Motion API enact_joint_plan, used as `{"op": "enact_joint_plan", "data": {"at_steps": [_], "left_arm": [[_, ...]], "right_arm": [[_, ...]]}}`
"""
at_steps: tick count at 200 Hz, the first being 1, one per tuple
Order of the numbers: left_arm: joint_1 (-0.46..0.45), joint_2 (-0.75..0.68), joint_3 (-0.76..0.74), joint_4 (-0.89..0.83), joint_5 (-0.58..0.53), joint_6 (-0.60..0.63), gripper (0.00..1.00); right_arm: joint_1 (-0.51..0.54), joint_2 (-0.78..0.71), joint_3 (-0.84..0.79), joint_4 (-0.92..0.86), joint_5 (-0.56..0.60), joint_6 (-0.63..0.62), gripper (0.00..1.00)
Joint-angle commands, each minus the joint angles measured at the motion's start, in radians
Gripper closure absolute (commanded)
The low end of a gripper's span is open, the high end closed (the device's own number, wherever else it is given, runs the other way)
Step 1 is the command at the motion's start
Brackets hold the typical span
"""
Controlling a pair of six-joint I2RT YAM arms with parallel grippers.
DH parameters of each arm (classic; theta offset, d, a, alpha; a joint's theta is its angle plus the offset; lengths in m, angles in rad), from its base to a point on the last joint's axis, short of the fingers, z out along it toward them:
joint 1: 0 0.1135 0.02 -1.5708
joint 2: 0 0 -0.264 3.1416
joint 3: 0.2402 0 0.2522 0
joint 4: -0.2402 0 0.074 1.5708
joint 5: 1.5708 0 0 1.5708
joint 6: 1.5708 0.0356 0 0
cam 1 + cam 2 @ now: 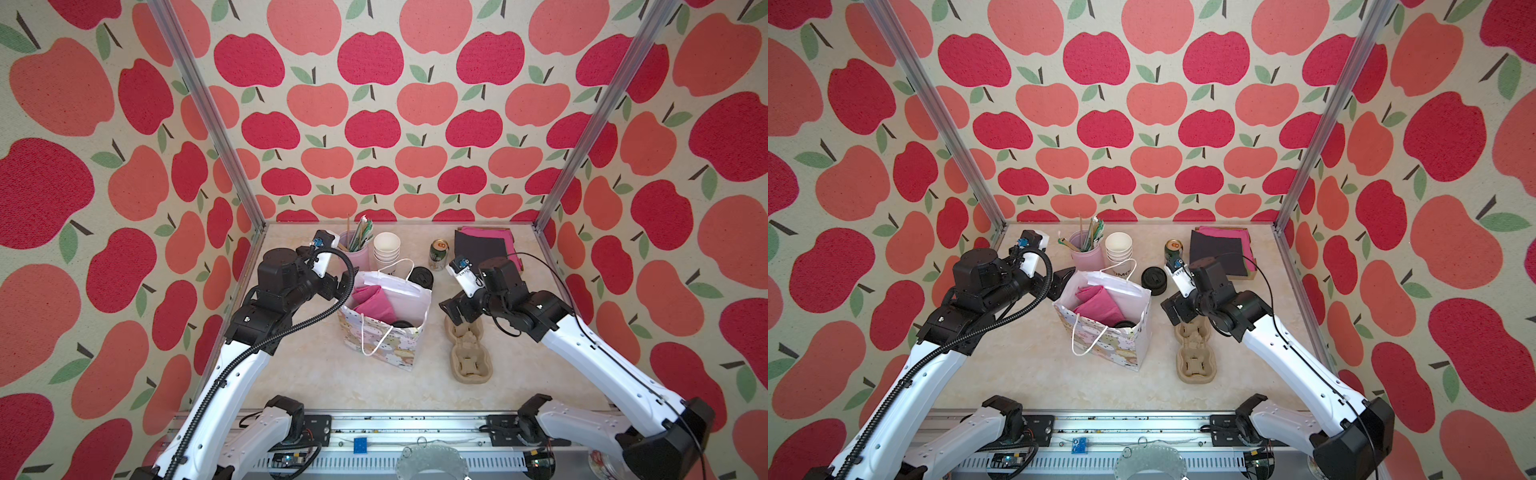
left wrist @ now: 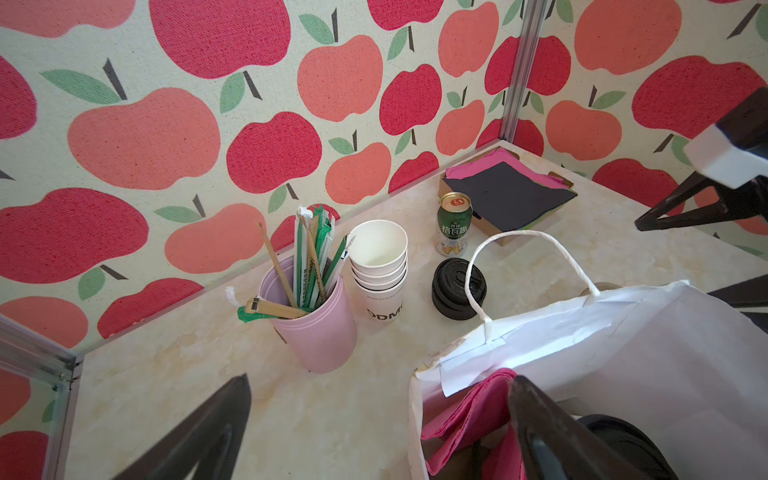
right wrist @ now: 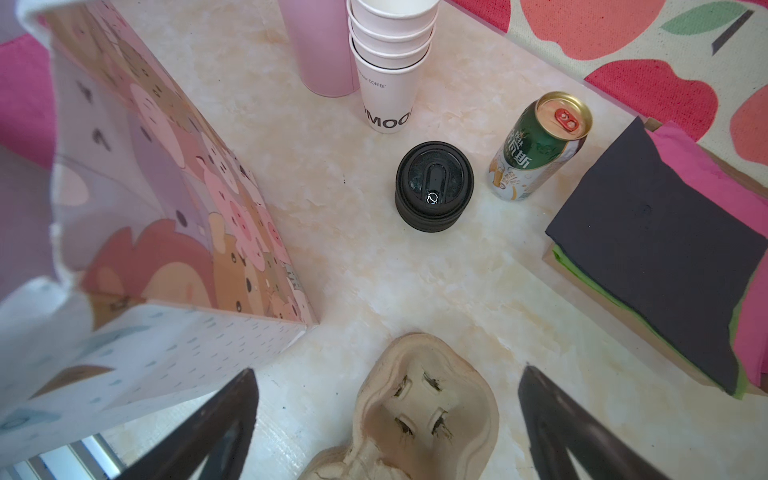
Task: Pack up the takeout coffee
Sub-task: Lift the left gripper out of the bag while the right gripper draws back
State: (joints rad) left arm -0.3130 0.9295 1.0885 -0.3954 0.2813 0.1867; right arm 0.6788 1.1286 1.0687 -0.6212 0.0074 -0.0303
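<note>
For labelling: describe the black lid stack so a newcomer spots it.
Find the cartoon-print gift bag mid-table. Just behind it, between the white cup stack and the green can, sits the black lid stack: squat, round, all black.

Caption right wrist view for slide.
Open right end effector over beige moulded-pulp cup carrier, facing a stack of black plastic lids, green-and-gold drink can and cartoon-print paper bag.

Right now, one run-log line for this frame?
takeout coffee: black lid showing inside gift bag, beside pink napkin | left claw: open, at bag rim | right claw: open, over cup carrier | status: looks packed
</note>
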Motion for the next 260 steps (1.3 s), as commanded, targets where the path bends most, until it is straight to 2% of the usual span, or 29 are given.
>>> {"op": "enact_joint_plan", "data": {"at_steps": [1, 111, 260], "left_arm": [[0.018, -0.003, -0.015, 0.066, 0.052, -0.048, 0.01], [0.019, 0.005, -0.047, 0.095, 0.060, -0.069, 0.01], [0.035, -0.023, -0.095, 0.106, -0.006, -0.149, 0.01]], "right_arm": [[0.007, 0.021, -0.004, 0.031, -0.058, 0.061, 0.01], [0.007, 0.095, 0.039, 0.089, -0.099, 0.058, 0.01], [0.007, 0.271, 0.168, 0.163, -0.181, 0.075, 0.01]]}}
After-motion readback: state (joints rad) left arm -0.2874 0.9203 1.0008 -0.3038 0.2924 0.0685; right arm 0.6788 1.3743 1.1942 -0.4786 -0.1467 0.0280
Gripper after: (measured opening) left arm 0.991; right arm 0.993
